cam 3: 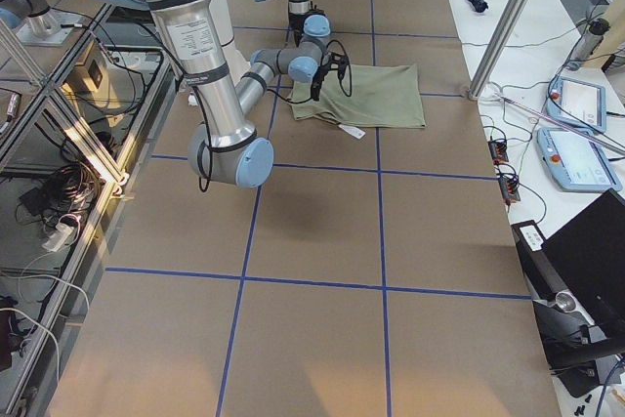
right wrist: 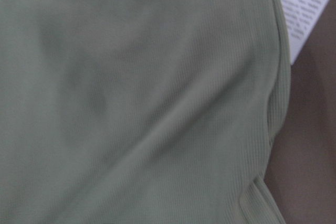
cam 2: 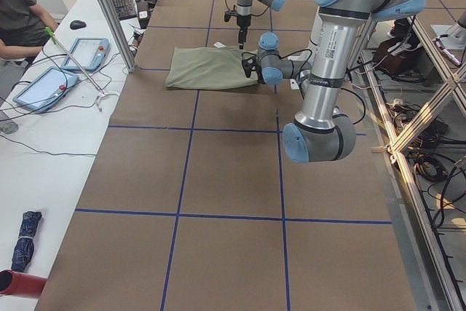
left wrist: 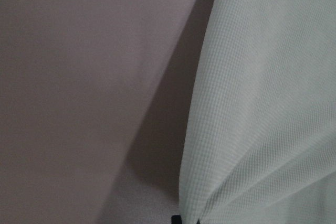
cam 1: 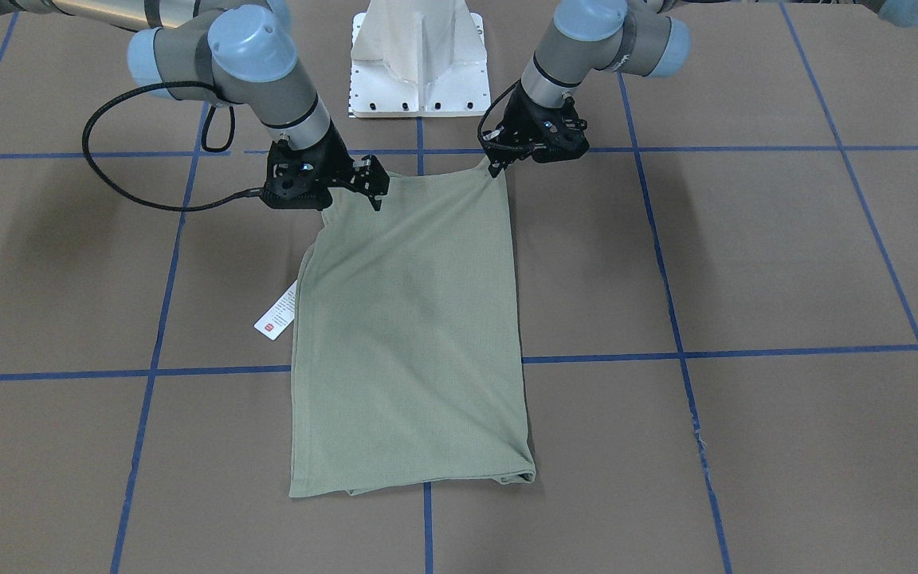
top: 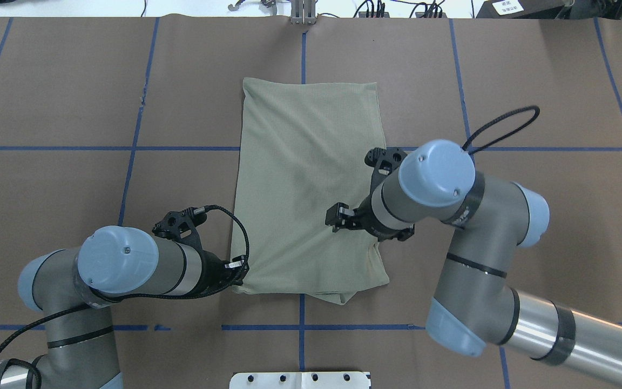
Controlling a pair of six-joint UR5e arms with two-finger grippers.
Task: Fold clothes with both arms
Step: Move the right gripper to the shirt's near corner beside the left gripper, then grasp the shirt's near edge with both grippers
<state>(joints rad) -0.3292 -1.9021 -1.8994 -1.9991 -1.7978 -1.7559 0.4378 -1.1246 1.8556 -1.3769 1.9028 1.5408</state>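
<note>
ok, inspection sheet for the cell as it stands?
Surface: brown table with a blue tape grid.
Job's things: shirt folded into a long strip, its robot-side edge raised at the left gripper; tag sticks out on one side.
Clutter: nothing seen on the table.
Grippers: left gripper shut on a shirt corner; right gripper at the other corner, open.
Cables: black cable loops wide off the right wrist, beside the shirt, not on it.
Surroundings: white base; side bench with pendants; a person seated there.
</note>
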